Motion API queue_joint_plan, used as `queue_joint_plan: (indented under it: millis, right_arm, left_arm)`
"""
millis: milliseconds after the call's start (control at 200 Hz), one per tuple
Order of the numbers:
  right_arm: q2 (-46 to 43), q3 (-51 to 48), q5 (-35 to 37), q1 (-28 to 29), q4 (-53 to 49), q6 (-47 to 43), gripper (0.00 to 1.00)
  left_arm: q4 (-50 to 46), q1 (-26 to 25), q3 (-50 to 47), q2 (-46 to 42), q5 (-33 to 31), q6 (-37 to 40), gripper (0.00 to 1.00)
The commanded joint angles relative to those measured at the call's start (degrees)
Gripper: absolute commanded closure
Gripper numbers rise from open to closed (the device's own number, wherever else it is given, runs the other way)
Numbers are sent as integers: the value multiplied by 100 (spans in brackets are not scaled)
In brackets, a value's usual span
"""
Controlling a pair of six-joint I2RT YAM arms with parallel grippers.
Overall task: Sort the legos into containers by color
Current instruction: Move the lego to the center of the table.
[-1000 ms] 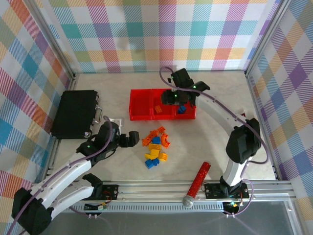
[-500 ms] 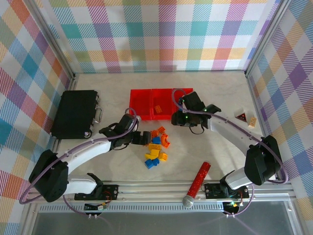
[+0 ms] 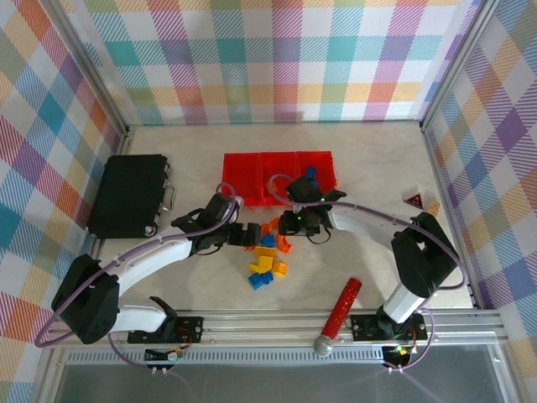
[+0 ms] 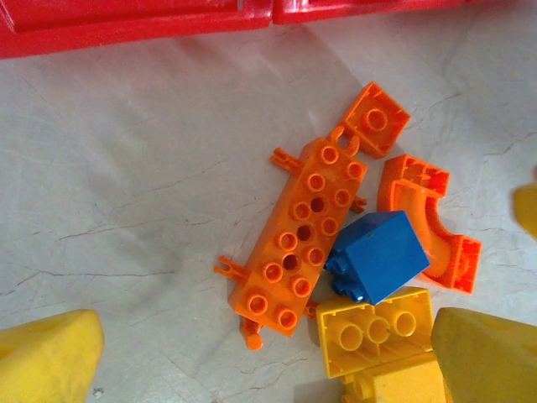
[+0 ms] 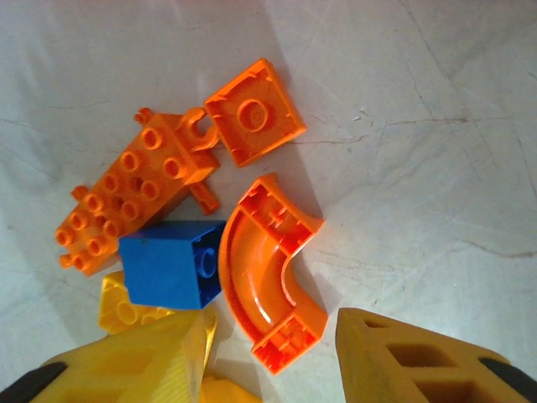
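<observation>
Open wide, low at the left edge of the legos (image 3: 268, 249): left gripper (image 3: 249, 236), yellow pads (image 4: 46, 365) cut off at the wrist view's lower corners, one just beside a yellow brick (image 4: 373, 332). Open as well, from the opposite side: right gripper (image 5: 268, 361), a pad either side of the orange curved piece (image 5: 268, 285) but not closed on it. Beside that curve, a blue brick (image 5: 168, 262) against a long orange plate (image 5: 126, 206). Underneath, pale marbled tabletop (image 3: 377, 168) with fine cracks. Behind the pile, three joined red bins (image 3: 277, 178), a blue piece (image 3: 311, 175) in the right one; other contents too small to judge, front wall partly hidden by the right arm. Farther out, black case (image 3: 127, 195), glittery red microphone (image 3: 338, 317), plaid walls (image 3: 268, 50).
</observation>
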Motion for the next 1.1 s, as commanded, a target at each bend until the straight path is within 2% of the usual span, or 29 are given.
queue_joint_plan:
  millis: [0, 510, 1095]
  right_arm:
    - [246, 309, 80, 33, -23, -47, 57]
    - [897, 593, 377, 242, -294, -6, 67]
    - [1252, 727, 515, 343, -390, -1, 74]
  left_arm:
    - [189, -50, -166, -382, -91, -138, 0]
    - [187, 87, -590, -970, -212, -313, 0]
    - [207, 129, -670, -970, -238, -341, 0]
